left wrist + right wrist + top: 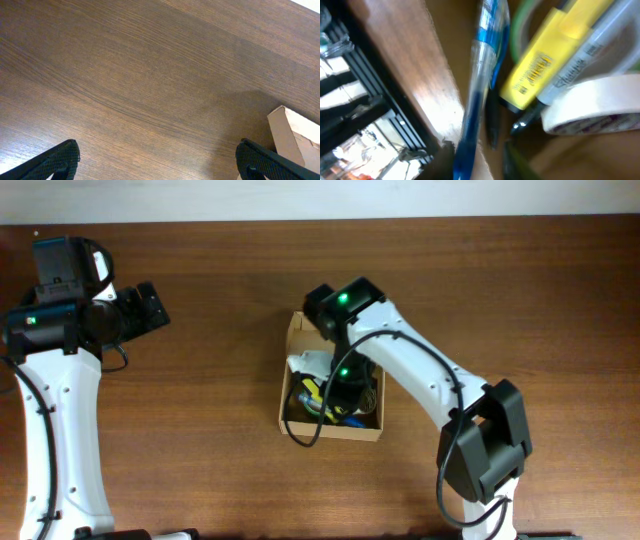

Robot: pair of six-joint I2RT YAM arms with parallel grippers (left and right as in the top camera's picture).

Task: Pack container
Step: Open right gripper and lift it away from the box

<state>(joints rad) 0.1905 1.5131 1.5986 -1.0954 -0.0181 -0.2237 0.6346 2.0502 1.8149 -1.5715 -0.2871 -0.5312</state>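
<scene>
The container (330, 433), a small tan cardboard box with its top open, sits near the middle of the wooden worktop (200, 430). The right arm comes in from about 4 o'clock and bends down over it, so the right end effector (340, 392) is just above the box, over the contents. Its fingers are hidden in the overhead view but show blurred at the bottom edge of its own wrist view, a little apart.

The right wrist view is close and blurred. It shows a blue pen (480, 75) between the fingertips, crossing over the box wall. A yellow highlighter (540, 65) is just beside it, a grey marker (580, 65) lies against the highlighter, and a white tape roll (600, 105) is at 4 o'clock.

The left end effector (145, 305) hangs over bare worktop, well apart from the container at roughly its 10 o'clock. Its fingers (60, 160) are spread wide with nothing between them. In the left wrist view, one corner of the box shows at 4 o'clock.
</scene>
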